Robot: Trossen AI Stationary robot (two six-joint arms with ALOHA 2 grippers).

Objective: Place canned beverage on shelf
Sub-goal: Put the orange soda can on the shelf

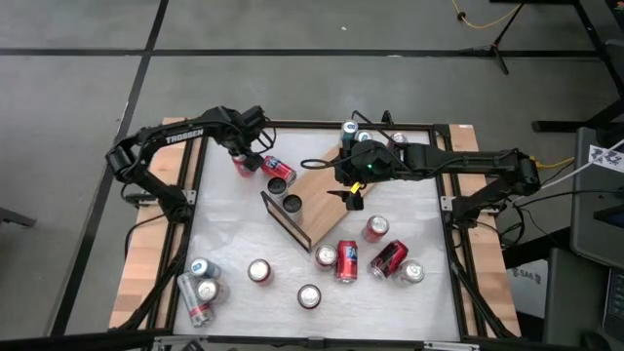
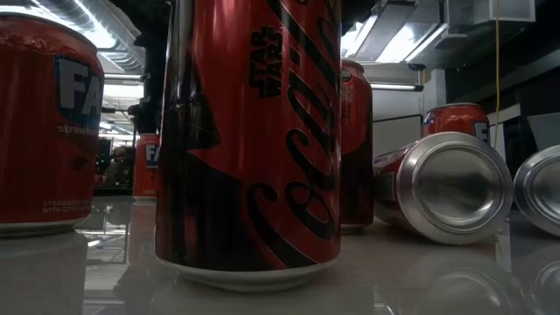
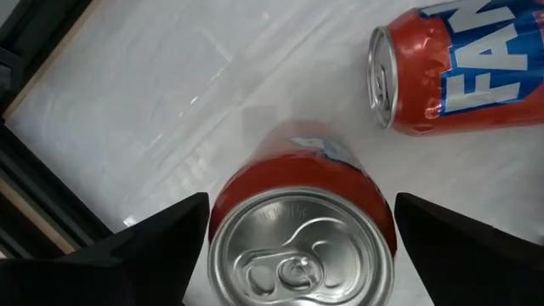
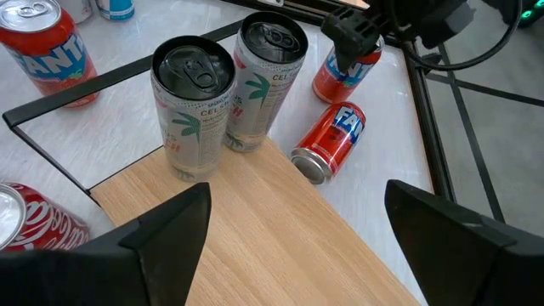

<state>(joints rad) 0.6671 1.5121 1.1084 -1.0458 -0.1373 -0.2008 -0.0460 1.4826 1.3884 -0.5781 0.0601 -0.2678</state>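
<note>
Wood grain is showing pale and smooth on the shelf [image 1: 322,190], a flat rectangular board lying skewed near the middle of the white tabletop [image 1: 224,234], with a thin black wire rail [image 4: 81,89] framing its end. Two slim white cans [image 4: 228,93] with dark lids are standing upright on that end, touching each other side by side.

Left gripper [image 3: 297,246] is sitting at about 11 o'clock from the board, its two dark fingers spread wide apart on either side of an upright red can [image 3: 302,229] whose brushed silver lid and pull tab are facing the wrist camera; whether the pads are touching the can's wall I cannot tell. Just beside it, toward the shelf, a red Fanta can [image 1: 278,170] is lying on its side, a glossy cylinder with white lettering on blue.

Right gripper [image 4: 289,238] is hovering over the bare wood at roughly the board's 2 o'clock edge, fingers standing well apart and holding nothing.

More round cans are sitting scattered across the table's 5 to 7 o'clock stretch, some upright, some toppled. In the low view a tall Coca-Cola can [image 2: 249,140] is looming up close, shiny red and black, with a fallen can's concave metal base [image 2: 459,185] gleaming beside it.
</note>
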